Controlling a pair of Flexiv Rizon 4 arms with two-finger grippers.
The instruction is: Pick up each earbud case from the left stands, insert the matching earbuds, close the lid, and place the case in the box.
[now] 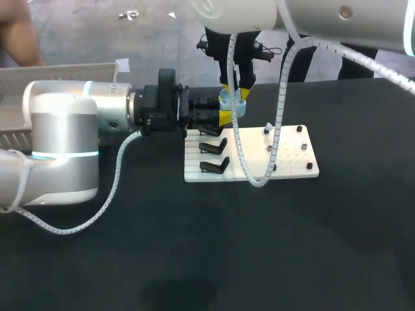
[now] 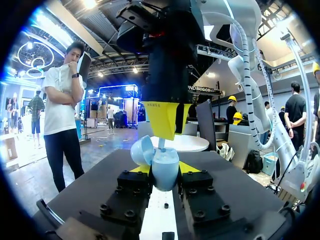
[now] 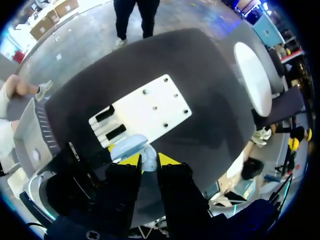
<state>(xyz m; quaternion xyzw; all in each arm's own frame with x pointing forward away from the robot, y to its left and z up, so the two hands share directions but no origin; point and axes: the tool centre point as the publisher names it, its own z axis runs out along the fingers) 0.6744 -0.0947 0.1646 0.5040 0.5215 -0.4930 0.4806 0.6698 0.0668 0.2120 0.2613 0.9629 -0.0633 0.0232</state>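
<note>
My left gripper (image 1: 224,117) comes in from the left and is shut on a light blue earbud case (image 1: 233,105) held just over the back edge of the white board (image 1: 292,170). In the left wrist view the case (image 2: 165,169) sits upright between the yellow tips with its lid (image 2: 142,150) swung open. My right gripper (image 1: 235,91) hangs straight above the case, shut on a small pale earbud (image 2: 161,144) whose end dips into the open case. In the right wrist view the earbud (image 3: 148,160) shows between the right gripper (image 3: 148,162) tips, with the case lid (image 3: 127,145) just beyond.
Black stands (image 1: 214,165) line the board's left side, and small pegs (image 1: 299,129) dot its right side. A grey ribbed box (image 1: 61,72) stands at the table's back left. The left arm's body (image 1: 61,149) fills the left side.
</note>
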